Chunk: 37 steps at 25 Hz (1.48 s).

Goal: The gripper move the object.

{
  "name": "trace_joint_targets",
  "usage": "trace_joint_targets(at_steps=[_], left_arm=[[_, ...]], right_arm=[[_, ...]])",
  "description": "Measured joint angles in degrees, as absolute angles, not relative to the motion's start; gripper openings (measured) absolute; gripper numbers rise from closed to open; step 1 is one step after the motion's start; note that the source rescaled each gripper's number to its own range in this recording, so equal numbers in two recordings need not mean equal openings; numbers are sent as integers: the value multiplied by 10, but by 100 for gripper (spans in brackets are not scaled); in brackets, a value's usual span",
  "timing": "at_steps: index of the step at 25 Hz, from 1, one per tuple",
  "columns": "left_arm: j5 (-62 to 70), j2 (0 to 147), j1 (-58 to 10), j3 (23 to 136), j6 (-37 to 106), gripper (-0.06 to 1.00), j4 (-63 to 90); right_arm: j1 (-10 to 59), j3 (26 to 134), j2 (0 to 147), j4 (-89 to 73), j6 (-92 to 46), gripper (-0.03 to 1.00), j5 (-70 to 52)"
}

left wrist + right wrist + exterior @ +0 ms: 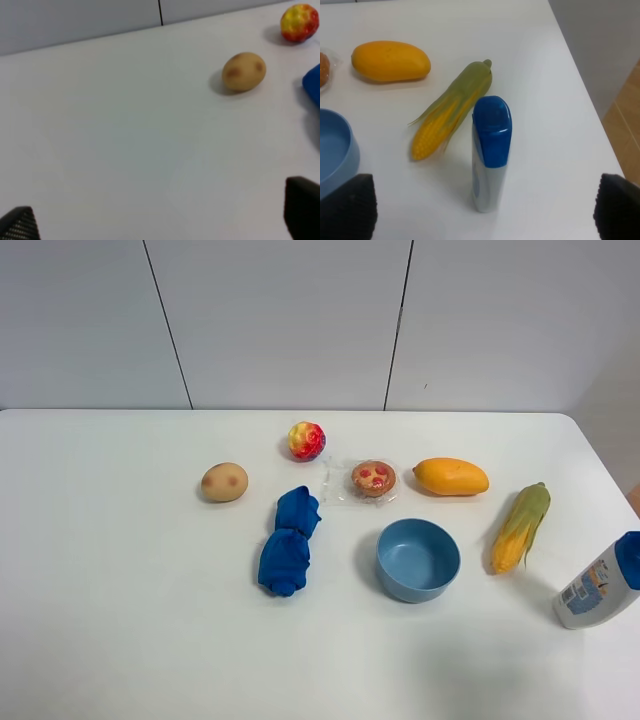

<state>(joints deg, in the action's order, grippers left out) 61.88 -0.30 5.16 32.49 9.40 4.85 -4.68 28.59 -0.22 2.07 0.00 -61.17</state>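
Table (120, 640): white, smooth, matte; bears 8 items.
Cloth (288, 542): blue, crumpled, soft folds; left of centre, near side of the potato.
Bowl (418, 559): blue, round, smooth; right of the cloth, nearer than the pastry.
Bottle (600, 585): white body, blue cap, upright in the right wrist view; far right, near edge.
Corn (520, 528): yellow kernels, green husk, tapered; between bowl and bottle, lying slantwise.
Mango (451, 477): orange-yellow, smooth, oblong; just right of the pastry.
Pastry (373, 478): small, round, tan, red spots on top, in a clear crinkled wrapper; lies flat at table centre, between ball and mango, beyond the bowl. Well apart from both grippers; no arm shows in the high view.
Potato (224, 482): tan, egg-shaped, 2 darker patches; left of the cloth.
Ball (306, 440): red and yellow, bumpy; farthest item.
Left gripper (160, 220): black textured fingertips (20, 224) wide apart, holding nothing, near side of the potato.
Right gripper (485, 210): black fingertips (350, 205) wide apart, holding nothing, the bottle standing below and ahead of them.
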Motion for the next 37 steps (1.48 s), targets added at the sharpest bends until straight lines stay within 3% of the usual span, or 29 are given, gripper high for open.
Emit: trace_joint_targets(at_steps=[37], left_arm=[[604,-3,52,289,68,100,44]], right_arm=[[-47,286,-2,21,0,100,-612]])
